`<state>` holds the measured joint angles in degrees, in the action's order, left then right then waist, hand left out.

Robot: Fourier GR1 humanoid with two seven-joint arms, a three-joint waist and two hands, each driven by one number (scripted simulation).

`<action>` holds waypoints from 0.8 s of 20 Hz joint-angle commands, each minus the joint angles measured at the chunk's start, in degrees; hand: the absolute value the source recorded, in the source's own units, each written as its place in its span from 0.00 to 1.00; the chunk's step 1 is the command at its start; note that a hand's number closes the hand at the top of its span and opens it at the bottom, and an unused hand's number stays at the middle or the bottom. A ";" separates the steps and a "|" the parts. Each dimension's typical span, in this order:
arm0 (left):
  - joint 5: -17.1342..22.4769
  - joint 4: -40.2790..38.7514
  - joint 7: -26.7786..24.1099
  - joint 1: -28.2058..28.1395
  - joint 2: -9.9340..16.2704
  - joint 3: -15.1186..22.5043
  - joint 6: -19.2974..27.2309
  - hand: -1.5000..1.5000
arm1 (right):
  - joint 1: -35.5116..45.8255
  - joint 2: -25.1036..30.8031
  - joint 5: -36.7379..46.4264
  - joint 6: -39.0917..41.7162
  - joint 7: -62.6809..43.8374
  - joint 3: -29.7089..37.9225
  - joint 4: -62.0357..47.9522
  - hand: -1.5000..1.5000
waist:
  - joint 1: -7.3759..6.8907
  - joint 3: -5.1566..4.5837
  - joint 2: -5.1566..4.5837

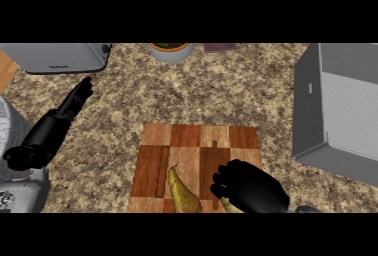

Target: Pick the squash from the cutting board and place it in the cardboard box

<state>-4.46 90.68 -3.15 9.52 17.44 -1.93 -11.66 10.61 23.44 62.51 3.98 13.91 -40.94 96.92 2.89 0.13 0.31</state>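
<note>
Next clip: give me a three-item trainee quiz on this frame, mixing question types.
1. True or false: the yellow-green elongated squash lies on the checkered wooden cutting board.
2. Which hand is over the board? A) black left hand B) black right hand
3. Fill in: the grey box-shaped container stands to the board's ____.

Key:
1. True
2. B
3. right
</note>
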 commanded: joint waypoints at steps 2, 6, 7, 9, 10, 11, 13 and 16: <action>-3.70 -1.09 -1.69 -0.44 -3.23 2.72 3.20 0.50 | -8.13 12.34 -8.45 -4.62 8.10 9.03 15.90 1.00 | -0.41 -0.11 -0.01; -1.09 -0.40 -0.71 1.08 -0.79 0.54 0.27 0.50 | -11.90 15.98 -20.15 -0.98 5.78 21.78 24.49 1.00 | -0.97 -0.13 -0.06; -2.27 -1.45 -0.74 0.86 -2.27 1.26 1.94 0.50 | -15.79 15.97 -21.40 -2.26 4.77 22.80 27.60 1.00 | -0.18 -0.12 0.03; 0.30 -1.26 -0.87 0.44 -0.19 -0.84 -0.54 0.50 | -16.07 13.34 -27.87 -1.30 0.13 28.80 27.91 1.00 | -0.34 -0.14 0.05; -0.23 -0.63 -0.26 -0.07 -0.12 -0.16 -0.71 0.50 | -18.44 13.41 -29.90 -2.29 -0.27 31.80 27.04 1.00 | -0.18 -0.08 0.08; -1.19 -2.15 -1.66 1.20 0.13 -0.25 -0.39 0.50 | -17.76 12.14 -31.51 -1.87 -1.83 33.31 26.30 1.00 | -0.82 -0.12 -0.19; -0.70 0.90 0.77 0.65 -1.03 1.21 -0.71 0.50 | -15.59 11.42 -36.94 -0.18 -5.24 38.91 25.44 1.00 | -1.71 -0.10 -0.11; -2.97 -1.58 0.25 3.67 -2.09 1.97 0.99 0.50 | -9.43 12.69 -43.19 3.47 -9.73 46.42 21.48 1.00 | -2.12 -0.15 -0.35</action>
<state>-6.05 89.76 -3.88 10.77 16.39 -0.97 -11.61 -1.85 35.76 27.18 4.72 9.04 -3.29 119.71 1.19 0.00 0.08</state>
